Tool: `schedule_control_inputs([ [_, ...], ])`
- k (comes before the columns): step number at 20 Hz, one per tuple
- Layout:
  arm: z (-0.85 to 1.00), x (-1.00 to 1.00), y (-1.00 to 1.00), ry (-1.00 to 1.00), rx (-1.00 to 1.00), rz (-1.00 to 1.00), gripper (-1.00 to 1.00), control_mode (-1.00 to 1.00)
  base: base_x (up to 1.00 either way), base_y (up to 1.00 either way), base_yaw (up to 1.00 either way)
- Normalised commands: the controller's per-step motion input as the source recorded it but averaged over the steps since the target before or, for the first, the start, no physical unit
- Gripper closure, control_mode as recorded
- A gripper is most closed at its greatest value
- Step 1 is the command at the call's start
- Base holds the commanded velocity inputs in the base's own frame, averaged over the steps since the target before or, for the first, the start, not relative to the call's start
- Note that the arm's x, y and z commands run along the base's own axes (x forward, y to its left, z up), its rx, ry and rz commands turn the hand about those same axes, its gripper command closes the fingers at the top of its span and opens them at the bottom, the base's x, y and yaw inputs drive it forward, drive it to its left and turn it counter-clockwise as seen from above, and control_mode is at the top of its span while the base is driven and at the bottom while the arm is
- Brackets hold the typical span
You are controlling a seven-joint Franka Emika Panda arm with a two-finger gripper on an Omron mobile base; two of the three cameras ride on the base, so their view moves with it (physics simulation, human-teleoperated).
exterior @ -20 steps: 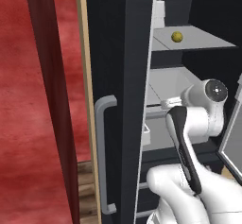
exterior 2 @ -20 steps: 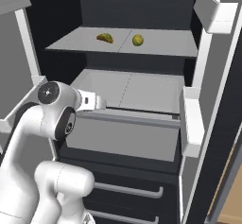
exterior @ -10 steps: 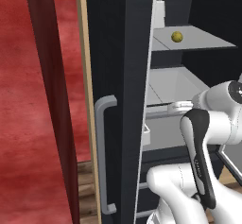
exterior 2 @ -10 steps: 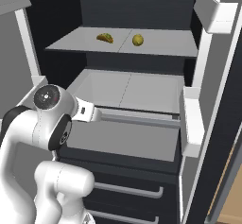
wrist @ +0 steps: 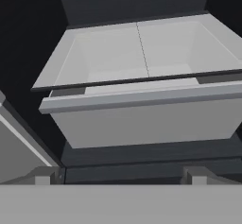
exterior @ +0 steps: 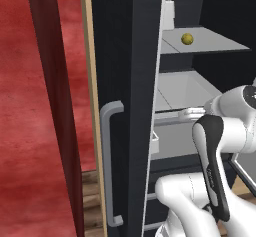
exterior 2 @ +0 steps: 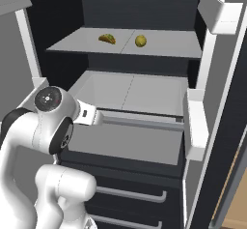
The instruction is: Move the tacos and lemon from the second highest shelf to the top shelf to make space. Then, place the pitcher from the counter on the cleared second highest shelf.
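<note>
A taco (exterior 2: 107,38) and the small yellow lemon (exterior 2: 140,41) (exterior: 187,39) lie side by side on the thin-edged top shelf (exterior 2: 166,45) inside the open fridge. Below it, the second highest shelf (exterior 2: 140,120) (wrist: 142,98) with its thick pale front rail is bare. My gripper (exterior 2: 99,117) (wrist: 120,176) hovers just in front of that rail, at its left end. It points into the fridge and is open, with nothing between its fingertips (wrist: 45,175). The pitcher and the counter are out of view.
An open fridge door with white bins (exterior 2: 195,121) stands on the right. A dark door with a grey handle (exterior: 107,166) rises close on the left, and a red wall lies beyond it. Dark drawers (exterior 2: 125,194) sit under the shelves.
My wrist has sunk a little and the hand has dropped from above the thick rail to level with it. The taco and lemon have not moved.
</note>
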Motion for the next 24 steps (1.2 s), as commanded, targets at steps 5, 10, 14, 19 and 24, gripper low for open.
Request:
schedule_control_inputs([
  [5,0.00,0.00,0.01,0.00,0.00,0.00,-1.00,1.00,0.00,0.01,0.00],
  [10,0.00,0.00,0.00,0.00,0.00,0.00,-1.00,1.00,-0.27,0.04,-0.03],
  [14,0.00,0.00,0.00,0.00,0.00,0.00,-1.00,1.00,-0.92,0.00,-0.17],
  [19,0.00,0.00,0.00,0.00,0.00,0.00,-1.00,1.00,-0.88,0.00,-0.23],
  [24,0.00,0.00,0.00,0.00,0.00,0.00,-1.00,1.00,-0.53,0.04,-0.45],
])
